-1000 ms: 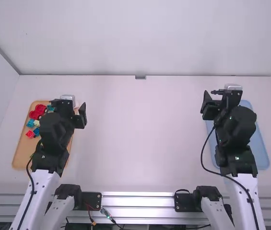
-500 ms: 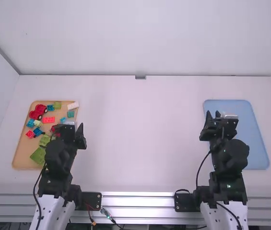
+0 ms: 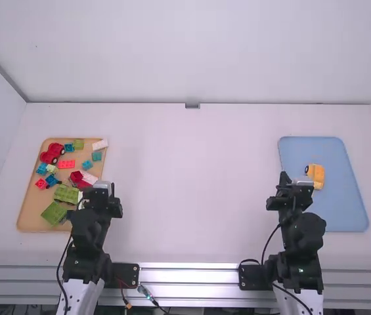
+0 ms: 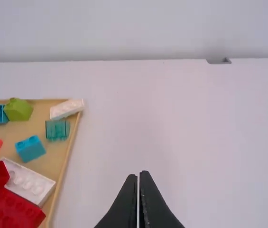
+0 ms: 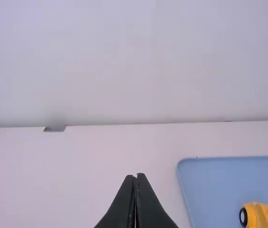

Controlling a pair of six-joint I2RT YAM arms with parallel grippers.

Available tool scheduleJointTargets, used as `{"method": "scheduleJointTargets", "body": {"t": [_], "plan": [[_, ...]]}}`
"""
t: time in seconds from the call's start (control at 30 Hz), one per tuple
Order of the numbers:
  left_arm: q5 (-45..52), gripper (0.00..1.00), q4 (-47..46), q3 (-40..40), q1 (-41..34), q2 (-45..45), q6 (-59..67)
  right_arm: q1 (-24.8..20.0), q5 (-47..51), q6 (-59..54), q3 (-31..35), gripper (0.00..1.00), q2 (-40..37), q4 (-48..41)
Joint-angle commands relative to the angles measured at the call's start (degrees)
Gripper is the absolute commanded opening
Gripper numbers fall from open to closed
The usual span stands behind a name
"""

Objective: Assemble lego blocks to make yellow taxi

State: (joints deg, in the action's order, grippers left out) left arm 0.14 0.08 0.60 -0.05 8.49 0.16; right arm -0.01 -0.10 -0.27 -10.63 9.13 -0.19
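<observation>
Left end effector (image 3: 108,190) by tan tray (image 3: 25,220) in high view, right end effector (image 3: 286,180) near blue tray (image 3: 350,207), yellow taxi (image 3: 316,174) lying on blue tray, white surface (image 3: 192,190) between. Left wrist view: left end effector (image 4: 138,175) closed, empty; white block (image 4: 66,109) at tan tray's edge. Right wrist view: right end effector (image 5: 135,176) closed, nothing held; taxi's black wheel (image 5: 243,216) showing.
</observation>
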Motion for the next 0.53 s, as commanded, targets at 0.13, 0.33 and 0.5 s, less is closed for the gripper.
{"method": "scheduleJointTargets", "body": {"t": [0.13,0.33,0.5], "plan": [[-0.14,0.00,-0.08,-0.60,0.05,-5.10,-0.16,0.01,0.10,0.27,5.24,0.00,-5.37,0.19],[-0.14,0.00,-0.08,-0.60,0.05,-8.49,-0.16,0.01,0.10,0.27,9.11,0.00,-9.13,0.19],[-0.14,0.00,-0.08,-0.60,0.05,-8.49,-0.16,0.01,0.10,0.27,10.63,0.00,-9.13,0.19]]}}
